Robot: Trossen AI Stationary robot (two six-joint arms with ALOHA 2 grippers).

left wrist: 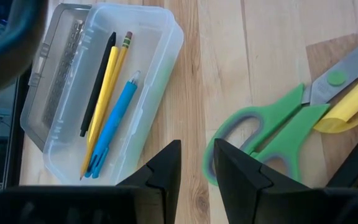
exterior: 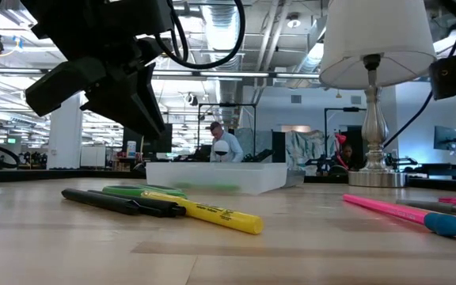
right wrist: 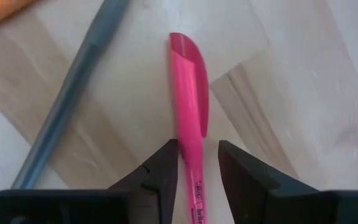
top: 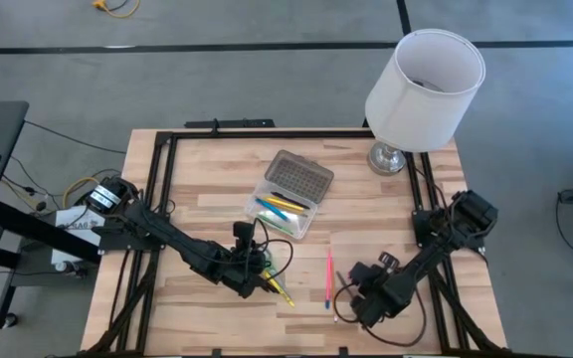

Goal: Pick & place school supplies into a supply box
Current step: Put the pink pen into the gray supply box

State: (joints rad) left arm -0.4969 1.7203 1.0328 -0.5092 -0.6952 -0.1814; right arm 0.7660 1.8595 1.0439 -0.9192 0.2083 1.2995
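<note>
The clear supply box (top: 288, 204) stands mid-table with its grey lid (top: 299, 176) open; a blue pen (left wrist: 114, 124), yellow pencils and a black pen lie inside. My left gripper (left wrist: 196, 165) hovers open above the table, next to the handles of the green scissors (left wrist: 272, 134); bare wood shows between its fingers. A yellow highlighter (exterior: 212, 214) and black markers (exterior: 125, 202) lie by the scissors. My right gripper (right wrist: 197, 165) is open, pointing down, with one finger on each side of the pink pen (right wrist: 190, 93), which lies flat on the table. My right gripper straddles the pink pen's barrel (right wrist: 191, 155) from above, with its fingers across the pen. One finger (right wrist: 163, 165) meets the barrel's edge in the wrist view, and wood shows between the pen and the other finger. Whether it touches the pen, I cannot tell.
A white-shaded lamp (top: 421, 85) stands at the far right corner. A grey pen (right wrist: 73, 93) lies on the wood beside the pink one. Black rails (top: 157, 189) frame the table's sides. The grey pen and two pencils lie between the box and the pink pen.
</note>
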